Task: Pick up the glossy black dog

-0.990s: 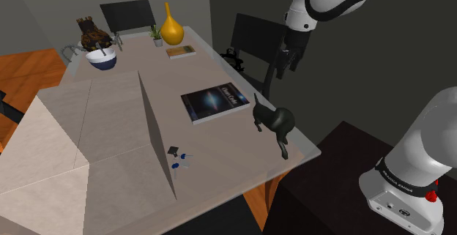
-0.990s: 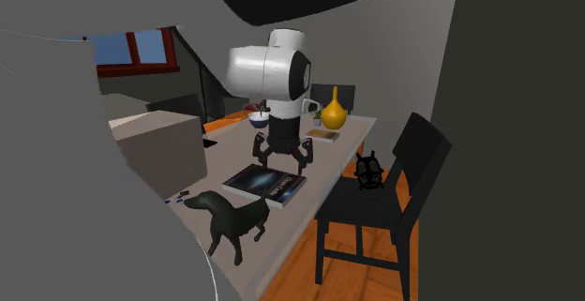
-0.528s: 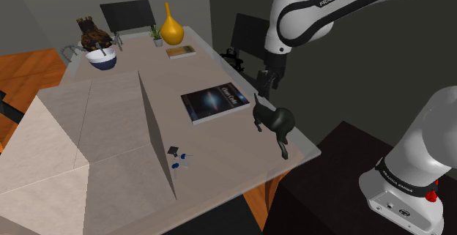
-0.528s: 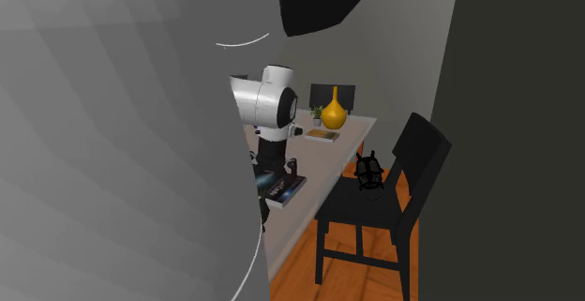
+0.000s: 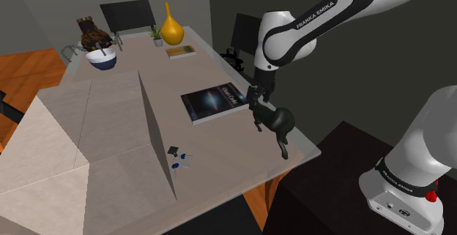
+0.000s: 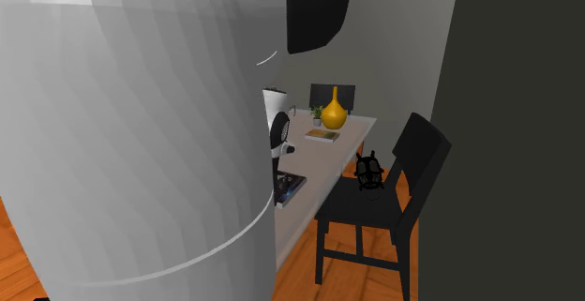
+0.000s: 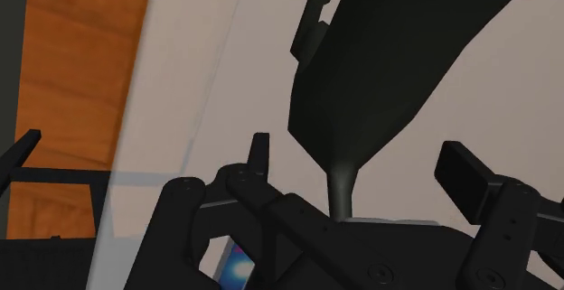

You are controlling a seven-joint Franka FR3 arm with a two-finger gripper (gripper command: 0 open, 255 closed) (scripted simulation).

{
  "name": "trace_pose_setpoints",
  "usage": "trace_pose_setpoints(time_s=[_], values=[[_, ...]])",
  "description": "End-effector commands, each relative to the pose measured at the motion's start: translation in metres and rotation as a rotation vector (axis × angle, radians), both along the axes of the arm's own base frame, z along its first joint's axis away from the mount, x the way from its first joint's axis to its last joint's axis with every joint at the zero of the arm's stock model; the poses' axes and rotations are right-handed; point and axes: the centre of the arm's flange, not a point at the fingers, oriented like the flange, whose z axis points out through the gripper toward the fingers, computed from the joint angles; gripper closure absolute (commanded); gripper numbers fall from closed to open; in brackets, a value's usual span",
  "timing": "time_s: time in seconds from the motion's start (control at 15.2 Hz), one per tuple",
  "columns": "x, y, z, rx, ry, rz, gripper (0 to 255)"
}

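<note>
Fingers spread, clasping nothing. Gripper hangs low over the black dog, I'd say so I can close across its narrow body. The dog stands on the table, between the fingers, apparently touching neither. Its long axis slants across the line between them and runs out past the tips. Head end: can't tell.

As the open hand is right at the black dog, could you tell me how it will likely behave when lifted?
The dog looks rigid and moulded, so it likely won't flex. Its smooth curved body may slip in the hand. Standing on thin legs near the table edge, it could tip if nudged.
</note>
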Motion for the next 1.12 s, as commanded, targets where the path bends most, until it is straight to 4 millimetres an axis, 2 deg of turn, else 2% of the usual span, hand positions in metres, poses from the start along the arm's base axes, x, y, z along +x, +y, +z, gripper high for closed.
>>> trace_pose_setpoints(time_s=[0.0, 0.2, 0.26, 0.86, 1.06], values=[[0.0, 0.001, -0.011, 0.0, 0.0, 0.0, 0], [0.0, 0.001, -0.019, 0.0, 0.0, 0.0, 0], [0.001, 0.001, -0.02, 0.0, 0.0, 0.0, 255], [0.0, 0.001, -0.019, 0.0, 0.0, 0.0, 255], [0.0, 0.001, -0.003, 0.0, 0.0, 0.0, 255]])
